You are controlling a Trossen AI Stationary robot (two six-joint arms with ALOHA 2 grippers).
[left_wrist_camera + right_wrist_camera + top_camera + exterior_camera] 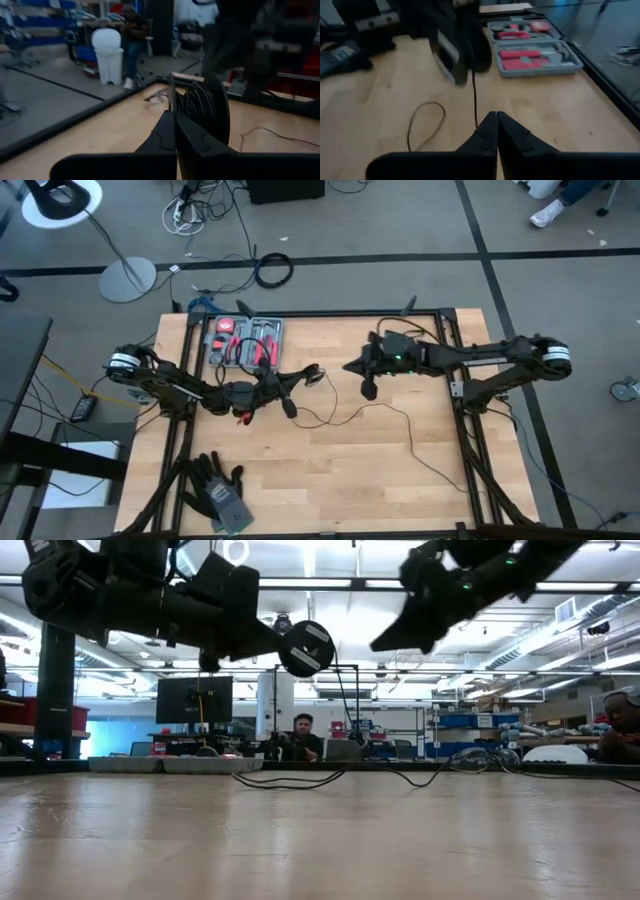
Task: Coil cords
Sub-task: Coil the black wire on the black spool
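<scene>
Both arms hang above the wooden worktop (330,470), meeting near its middle. The left gripper (290,408) is clenched; in the left wrist view its two dark fingers (172,135) press together on the thin rim of a round black disc-shaped puck (210,107) carrying dark windings of cord right in front of them. From the low view that puck (306,647) is lifted well clear of the worktop, at the end of the left arm. The right gripper (368,390) is also clenched, its tips meeting in the right wrist view (496,131), and a thin black strand runs straight down to the tips from the puck (451,57) ahead; whether the tips actually pinch it I cannot tell. The rest of the cord (400,425) lies slack on the worktop, trailing from between the two grippers in loose curves toward the right front corner; in the right wrist view one loop (422,125) of it lies on the wood. A grey tool case (244,342) with red-handled tools lies open near the far left corner of the worktop, and a pair of dark gloves (215,488) lies at the near left. On the floor beyond the worktop sits a thicker black cable ring (273,270).
</scene>
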